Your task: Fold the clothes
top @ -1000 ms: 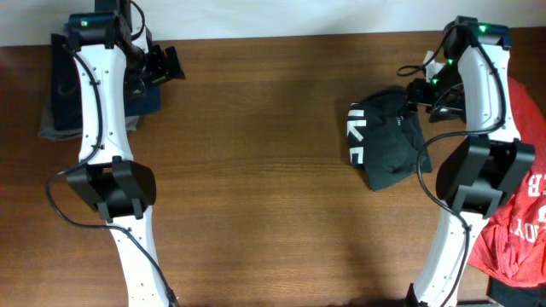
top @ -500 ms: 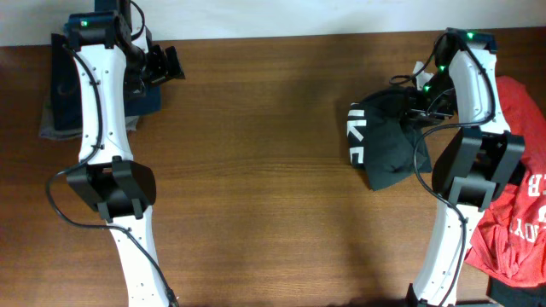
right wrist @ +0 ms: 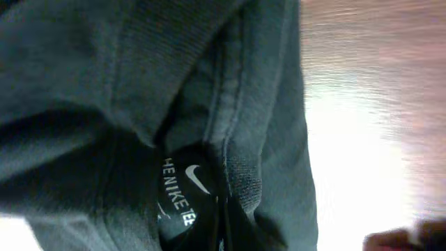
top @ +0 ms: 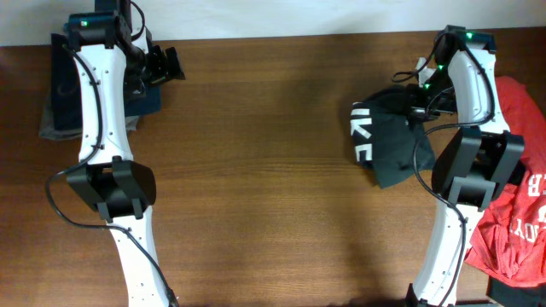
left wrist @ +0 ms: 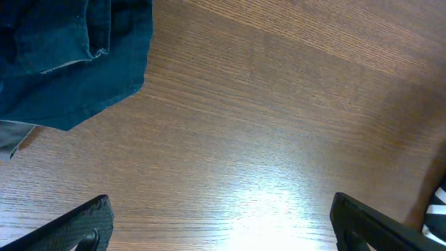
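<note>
Fabric of charcoal T-shirt point(top: 388, 147) within closed right end effector point(top: 415, 108).

the charcoal-black t-shirt point(top: 392, 153) bears white block letters point(top: 360, 136). its neck label point(right wrist: 182, 188) is black with white print and a white swoosh. the red t-shirt point(top: 520, 213) carries white letters too. the table point(top: 256, 188) is brown wood grain. the dark blue garment point(left wrist: 70, 56), seemingly denim, lies over grey cloth point(top: 49, 130).
</note>
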